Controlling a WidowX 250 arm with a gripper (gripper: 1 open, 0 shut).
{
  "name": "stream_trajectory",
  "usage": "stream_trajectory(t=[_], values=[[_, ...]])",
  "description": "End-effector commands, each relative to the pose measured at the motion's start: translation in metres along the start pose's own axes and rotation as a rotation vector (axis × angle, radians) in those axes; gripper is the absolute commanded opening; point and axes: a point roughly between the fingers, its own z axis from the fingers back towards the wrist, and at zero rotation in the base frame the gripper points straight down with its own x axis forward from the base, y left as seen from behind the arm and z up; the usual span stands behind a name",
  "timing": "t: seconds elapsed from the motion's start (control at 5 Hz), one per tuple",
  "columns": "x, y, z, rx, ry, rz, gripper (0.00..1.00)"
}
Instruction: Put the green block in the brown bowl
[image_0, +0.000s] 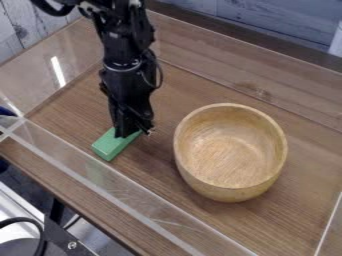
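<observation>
Showing a bright green block (111, 146), flat, elongated, matte, beside a bowl (230, 152)

My one camera looks steeply down on the brown wooden table (201, 78) from above its near side.

Landmark: bowl (230, 153), upright on surface (201, 75), toward picture's right side. Block (114, 144) flat on surface, left of bowl, apart from it, lying at slant: far end nearer bowl, near end farther off. Robot arm (123, 50) behind and left of bowl, reaching down over block's far end. Clear panel edge (100, 180) runs in front of bowl and block, slanting from left side toward near right. Cable (30, 222) in near left corner, left of bowl and well apart from it.
</observation>
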Motion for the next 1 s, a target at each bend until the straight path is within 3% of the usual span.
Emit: stream_trajectory(t=[0.0,0.2,0.6,0.8], values=[[0.001,0.004,0.018,0.048,-0.050,0.016,1.00],[0.005,0.004,0.018,0.067,-0.054,0.033,0.00],[0.013,0.014,0.023,0.026,-0.104,0.053,0.00],[0.012,0.011,0.030,0.024,-0.092,0.065,0.00]])
